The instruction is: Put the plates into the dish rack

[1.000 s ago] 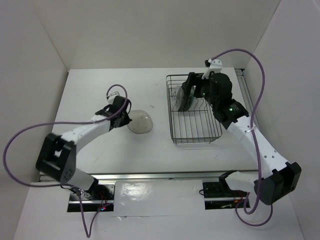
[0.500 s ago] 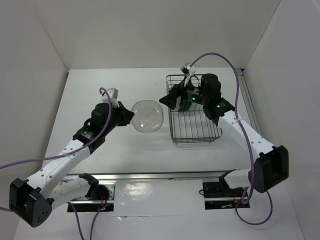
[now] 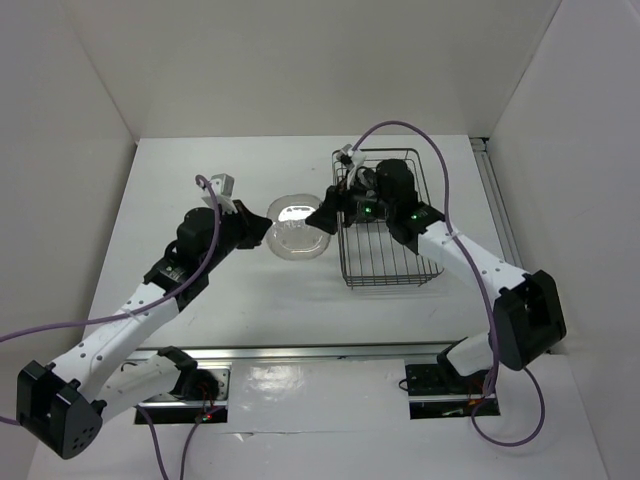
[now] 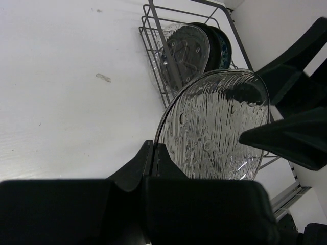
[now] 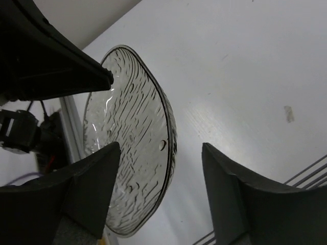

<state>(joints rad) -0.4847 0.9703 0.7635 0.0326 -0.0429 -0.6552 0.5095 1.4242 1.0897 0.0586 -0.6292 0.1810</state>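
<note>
My left gripper (image 4: 155,153) pinches the left rim of the translucent plate (image 4: 214,127), which is held roughly flat over the table's (image 3: 200,170) middle. My right gripper's (image 5: 159,153) fingers are spread astride the opposite rim, apparently not touching. At the far right, the dish rack (image 3: 390,262) holds three plates (image 4: 186,46) upright.

Clear ribbed glass plate (image 4: 214,127) held roughly flat — just beside dark wire dish rack (image 3: 390,262), three plates (image 4: 189,48) upright inside

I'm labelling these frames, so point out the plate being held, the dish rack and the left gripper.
held plate (image 4: 214,127): left wrist view, middle of its ribbed face.
dish rack (image 3: 395,284): top view, near rim wire.
left gripper (image 4: 154,153): left wrist view, fingertips pinching the plate's edge.
</note>
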